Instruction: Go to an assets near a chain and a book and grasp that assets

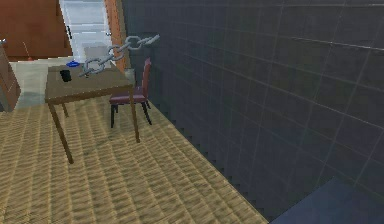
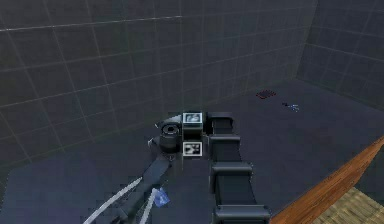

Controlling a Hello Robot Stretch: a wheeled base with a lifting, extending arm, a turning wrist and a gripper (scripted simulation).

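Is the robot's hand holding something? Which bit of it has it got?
I can't tell. The gripper shows above a dark surface, with a small bluish bit by its fingers, but it isn't clear whether that is something held.

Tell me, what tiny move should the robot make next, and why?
Probably keep the base still and move only the arm or gripper a little. The table with the chain and a small dark thing on it stands far off on the forward view's left, beside a chair, while the gripper hangs before a dark wall, but a small bluish thing by its fingers is likely within reach.
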